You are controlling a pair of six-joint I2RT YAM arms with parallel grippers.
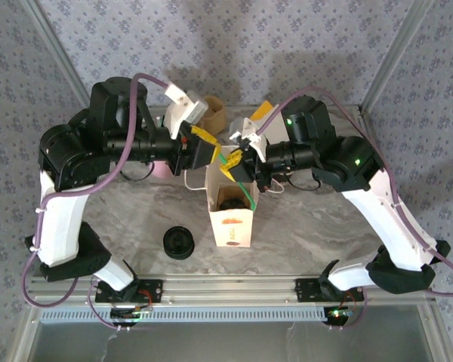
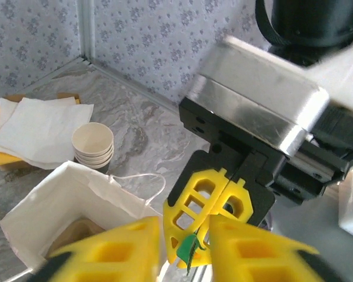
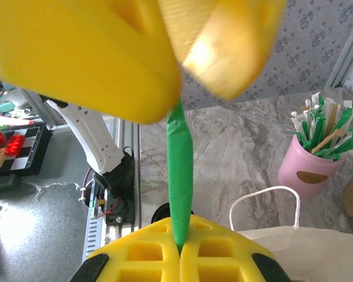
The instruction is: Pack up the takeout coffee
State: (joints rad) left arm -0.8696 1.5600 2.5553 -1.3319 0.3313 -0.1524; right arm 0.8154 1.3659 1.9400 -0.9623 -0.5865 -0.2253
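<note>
Nearest the arm bases, a low pile of black lids [image 1: 179, 243] lies on the table, just left of the upright white bag [image 1: 231, 226]. Down inside the bag sits the coffee cup [image 1: 230, 202]. Its dark lid shows from above, and the bag walls hide the cup body.

Over the bag mouth, the right gripper [image 3: 179, 230] has its jaws pressed together on a green straw [image 3: 180, 170], whose lower end slants into the bag. The left gripper [image 2: 185, 238] is blurred. Its jaws stand apart on either side of the straw's tip, and whether they touch it cannot be told.

Farther back, a pink pot [image 3: 309, 173] of straws is partly hidden behind the left gripper. Beyond it are stacked lidless cups [image 2: 93, 144] and white napkins [image 2: 38, 126].
</note>
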